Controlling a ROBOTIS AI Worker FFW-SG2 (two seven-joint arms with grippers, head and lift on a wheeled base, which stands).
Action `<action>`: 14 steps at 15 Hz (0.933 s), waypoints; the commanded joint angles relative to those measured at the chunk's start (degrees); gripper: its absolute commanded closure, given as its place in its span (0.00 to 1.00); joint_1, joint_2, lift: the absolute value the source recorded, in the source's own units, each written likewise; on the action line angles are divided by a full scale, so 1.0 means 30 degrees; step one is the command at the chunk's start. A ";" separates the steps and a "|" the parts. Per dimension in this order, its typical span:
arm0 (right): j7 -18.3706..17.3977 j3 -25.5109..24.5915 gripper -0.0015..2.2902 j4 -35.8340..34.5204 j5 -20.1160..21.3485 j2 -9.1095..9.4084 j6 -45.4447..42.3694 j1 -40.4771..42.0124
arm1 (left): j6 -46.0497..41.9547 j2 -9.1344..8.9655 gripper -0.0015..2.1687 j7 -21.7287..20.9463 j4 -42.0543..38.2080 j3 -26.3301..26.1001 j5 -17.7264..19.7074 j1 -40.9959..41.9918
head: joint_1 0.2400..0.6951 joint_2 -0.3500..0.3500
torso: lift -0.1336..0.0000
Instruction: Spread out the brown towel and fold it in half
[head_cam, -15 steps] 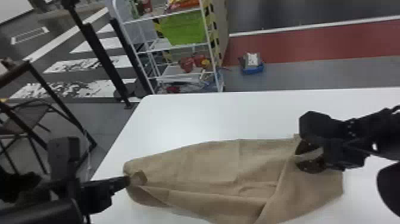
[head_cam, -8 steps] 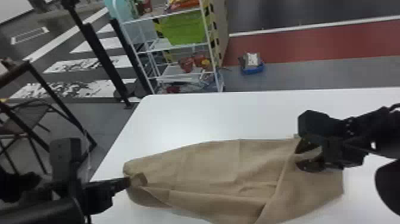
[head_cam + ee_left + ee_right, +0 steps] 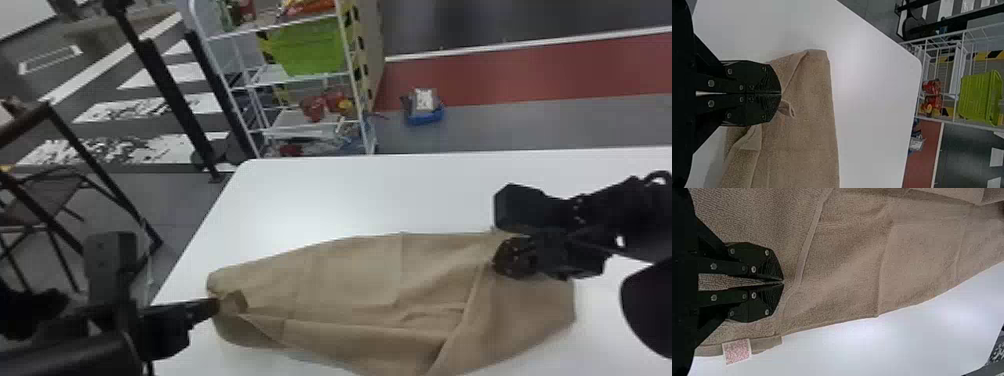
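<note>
pinches the brown towel (image 3: 350, 280), rumpled on the tabletop (image 3: 350, 192), at its left end in tightly closed left fingers (image 3: 768, 82), but with right fingers (image 3: 766, 266) just meeting at the tips over its right part, with uncertain hold, risks skewing it through a one-sided pull.

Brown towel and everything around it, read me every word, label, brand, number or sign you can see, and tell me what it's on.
No text is readable.
Tag at the edge of the brown towel: reddish print, too small.
Pale patch on the blue-bottomed item on the floor: too blurred.
</note>
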 commanded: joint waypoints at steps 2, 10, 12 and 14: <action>0.0063 -0.0391 0.57 0.0006 -0.0434 0.0000 -0.0299 -0.0025 | 0.0000 -0.0078 0.91 0.0105 0.0223 -0.0058 0.0048 -0.0090 | 1.00 1.00 | 0.00; 0.0063 -0.5342 0.61 -0.4359 -0.6879 -0.0205 -0.0651 0.1469 | -0.0586 -0.0078 0.91 0.0427 0.1072 0.0176 0.0136 -0.0823 | 1.00 1.00 | 0.00; 0.0063 -0.5986 0.60 -0.4828 -0.7495 -0.0469 -0.0358 0.1733 | -0.0527 -0.0078 0.91 0.0398 0.1248 0.0118 0.0078 -0.1116 | 1.00 1.00 | 0.00; 0.0063 -0.4990 0.60 -0.4330 -0.5180 -0.0791 -0.2291 0.2436 | -0.0527 -0.0078 0.91 0.0369 0.1277 0.0000 0.0048 -0.1203 | 1.00 1.00 | 0.00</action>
